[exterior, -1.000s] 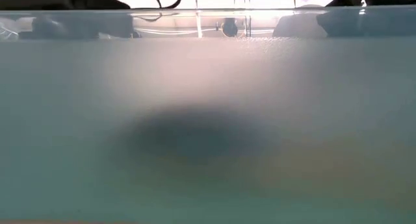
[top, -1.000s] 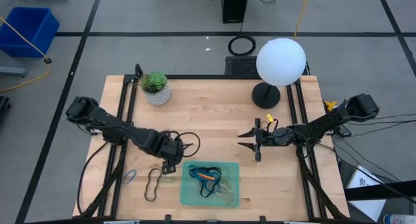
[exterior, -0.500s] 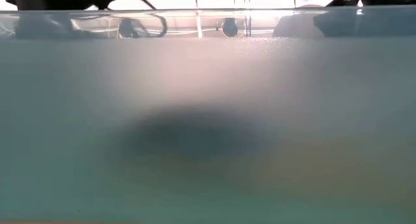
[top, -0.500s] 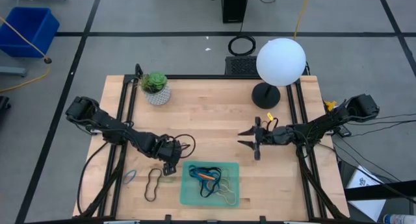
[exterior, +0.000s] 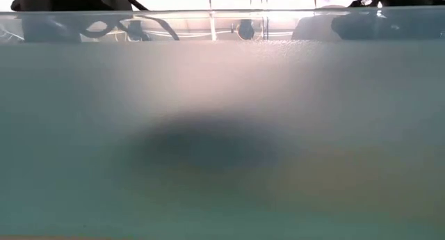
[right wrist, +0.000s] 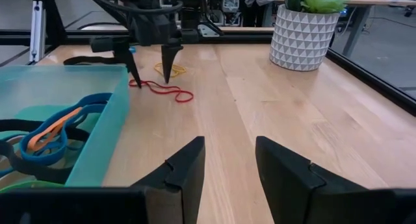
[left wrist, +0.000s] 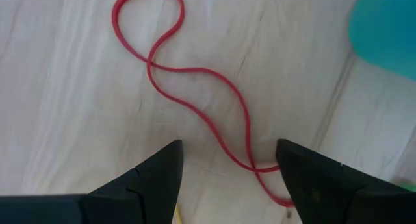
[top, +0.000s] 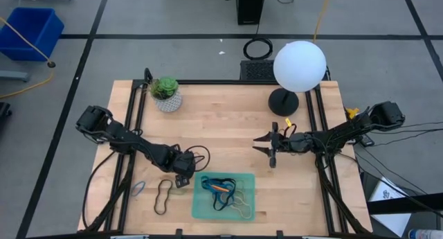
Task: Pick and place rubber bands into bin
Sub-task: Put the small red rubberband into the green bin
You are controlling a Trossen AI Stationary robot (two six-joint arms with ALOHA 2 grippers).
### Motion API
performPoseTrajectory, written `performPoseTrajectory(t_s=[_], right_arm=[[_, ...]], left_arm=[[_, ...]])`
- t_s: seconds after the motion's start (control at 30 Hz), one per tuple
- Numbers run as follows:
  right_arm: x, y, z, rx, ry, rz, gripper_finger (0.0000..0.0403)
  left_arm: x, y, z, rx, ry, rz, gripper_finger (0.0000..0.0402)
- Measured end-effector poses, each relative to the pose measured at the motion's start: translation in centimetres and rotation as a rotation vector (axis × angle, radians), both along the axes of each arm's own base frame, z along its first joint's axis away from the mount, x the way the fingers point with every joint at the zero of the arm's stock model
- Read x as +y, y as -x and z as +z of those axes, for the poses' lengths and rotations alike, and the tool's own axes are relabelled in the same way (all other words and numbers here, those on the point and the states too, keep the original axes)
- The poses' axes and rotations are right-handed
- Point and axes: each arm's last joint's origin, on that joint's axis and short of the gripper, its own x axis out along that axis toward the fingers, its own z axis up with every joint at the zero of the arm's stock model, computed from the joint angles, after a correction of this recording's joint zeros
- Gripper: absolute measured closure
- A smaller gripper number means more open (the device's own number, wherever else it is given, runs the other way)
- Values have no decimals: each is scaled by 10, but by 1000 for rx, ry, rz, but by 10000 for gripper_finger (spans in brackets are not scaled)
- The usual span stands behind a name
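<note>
Lying flat on the wooden table (top: 228,121) just off the bin's (top: 201,210) left wall, toward the front edge, the red rubber band (left wrist: 195,87) looks about as light and limp as a thing can be: a thin wavy loop that I'd expect to sag, stretch and slide rather than hold any shape. It hugs the wood, so a pinch would probably have to press right down at the surface and catch a single strand. The stretch passing between the fingertips, near the loop's lower bend, seems the natural place, though a thin strand could easily slip out.

Over that band, the left gripper (top: 181,178) hangs pointing steeply down, its arm reaching in from the table's left edge toward the front middle. Its two fingers (left wrist: 153,178) are spread wide and hold nothing, straddling the band's lower curve. A black rubber band (top: 163,196) lies on the wood farther left, near the front edge, and a small yellow band (right wrist: 170,69) sits close behind the fingertips.

Inside the bin rest blue bands (top: 220,185) and an orange band (top: 219,188) in a loose heap.

Over the middle right of the table, the right gripper (top: 265,145) waits level, its fingers apart and empty, aimed across toward the left arm.
</note>
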Motion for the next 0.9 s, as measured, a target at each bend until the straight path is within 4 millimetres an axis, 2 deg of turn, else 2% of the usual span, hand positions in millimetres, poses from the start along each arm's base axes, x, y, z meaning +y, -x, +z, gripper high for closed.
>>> performPoseTrajectory(t_s=[0.23, 0.57, 0.9], right_arm=[[0, 0, 0, 1, 0, -1, 271], [0, 0, 0, 2, 1, 0, 271], [0, 0, 0, 2, 2, 0, 271]], left_arm=[[3, 0, 5, -20, 50, 37, 160], [4, 2, 6, -15, 37, 27, 290], [3, 1, 6, -22, 41, -21, 365]])
